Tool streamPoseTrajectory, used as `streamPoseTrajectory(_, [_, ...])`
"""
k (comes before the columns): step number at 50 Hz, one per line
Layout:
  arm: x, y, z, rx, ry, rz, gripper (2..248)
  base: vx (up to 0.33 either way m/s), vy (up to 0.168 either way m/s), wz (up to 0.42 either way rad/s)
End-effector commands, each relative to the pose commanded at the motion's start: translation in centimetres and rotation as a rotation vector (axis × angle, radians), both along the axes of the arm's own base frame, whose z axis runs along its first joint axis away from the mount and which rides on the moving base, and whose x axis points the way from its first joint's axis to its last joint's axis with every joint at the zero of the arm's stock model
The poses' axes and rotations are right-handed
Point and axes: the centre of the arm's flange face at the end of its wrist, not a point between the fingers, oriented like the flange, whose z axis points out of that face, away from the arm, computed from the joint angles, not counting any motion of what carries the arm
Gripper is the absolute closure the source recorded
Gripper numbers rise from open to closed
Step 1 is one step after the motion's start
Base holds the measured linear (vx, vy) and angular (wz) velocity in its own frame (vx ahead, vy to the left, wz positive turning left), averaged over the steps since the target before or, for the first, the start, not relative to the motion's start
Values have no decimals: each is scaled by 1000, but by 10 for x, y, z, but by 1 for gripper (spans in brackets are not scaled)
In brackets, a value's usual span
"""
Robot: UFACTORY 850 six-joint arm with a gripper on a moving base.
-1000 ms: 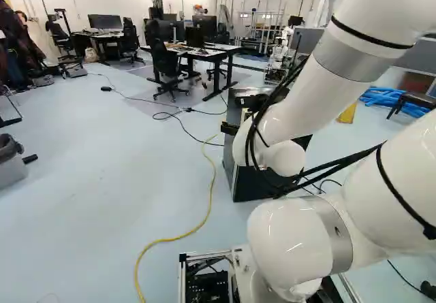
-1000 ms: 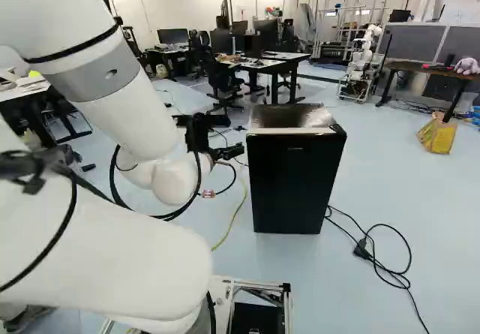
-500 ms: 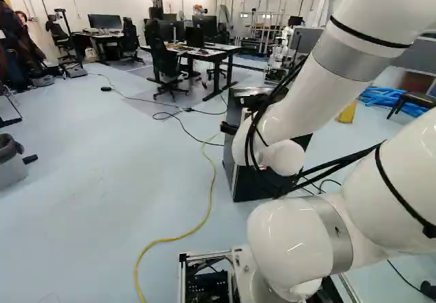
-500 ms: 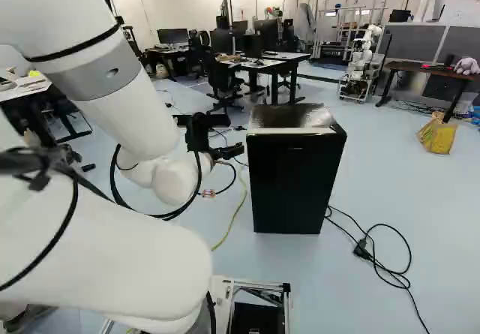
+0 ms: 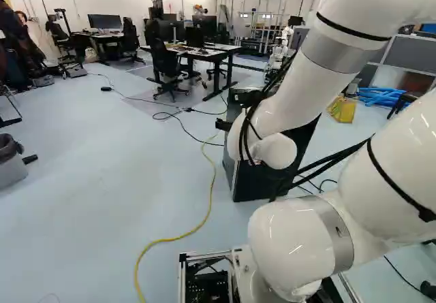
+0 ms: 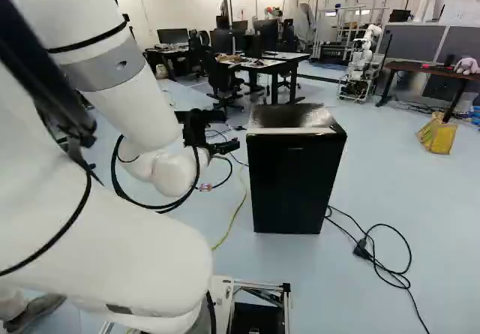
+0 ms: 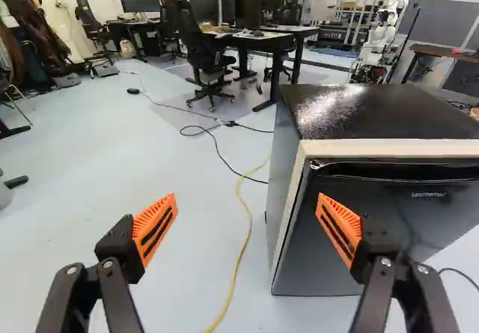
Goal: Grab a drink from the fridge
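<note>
On the floor [image 5: 102, 180], well short of its far edge, stood our fridge [image 6: 294, 180], its door [image 7: 314, 266] shut. Our gripper [image 7: 247, 196] hung wide open and empty near its front. We judged opening to be the step in hand: next we needed to catch the door's side and pull. The drink was hidden, presumably inside.

Gripper [image 6: 231, 146] open, orange pads [image 7: 155, 228] wide apart. Mini fridge [image 7: 374, 236] close ahead, door closed, blk top; one finger's in front of the door nr its side edge, can't tell if touching. Other's over floor [image 7: 82, 176]. Yellow cable [image 7: 244, 243] on floor btwn fingers, runs alongside fridge. Bkgd: office chair [image 7: 206, 65], desk [image 7: 258, 40] w/ monitors [image 7: 202, 5], another robot [image 7: 380, 35] past fridge.
</note>
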Motion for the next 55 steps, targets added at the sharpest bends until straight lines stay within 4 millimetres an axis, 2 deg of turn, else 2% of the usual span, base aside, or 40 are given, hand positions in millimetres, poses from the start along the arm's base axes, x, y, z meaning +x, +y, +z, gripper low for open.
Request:
streamPoseTrajectory(21, [13, 11, 5, 56, -58, -89, 3, 0, 0, 0])
streamPoseTrajectory(55, [38, 30, -14, 95, -85, -269, 3, 0, 0, 0])
